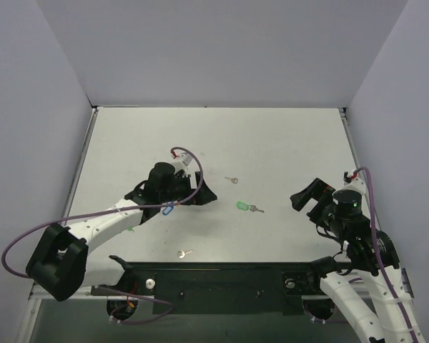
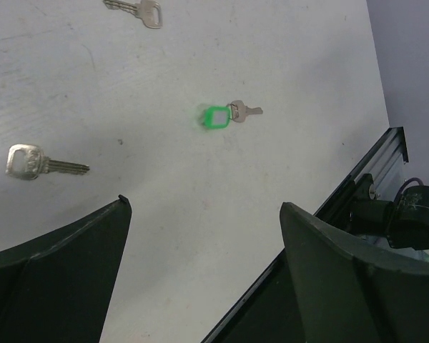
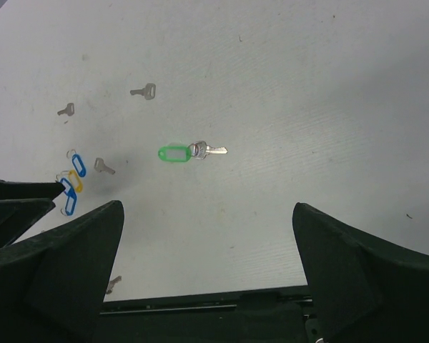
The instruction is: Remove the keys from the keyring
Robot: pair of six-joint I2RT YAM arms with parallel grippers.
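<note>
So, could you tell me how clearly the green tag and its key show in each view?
Top external: green tag and key tiny but distinct, light even. Left wrist: tag slightly smeared. Right wrist: both sharp, shadows faint.

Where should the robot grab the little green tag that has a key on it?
Probably the green tag, by its plastic body, pinched across its two long edges, coming straight down from above. It lies flat on the table, so nothing can slip under it, and its narrow width suits a pinch. Stay at the end away from the key.
</note>
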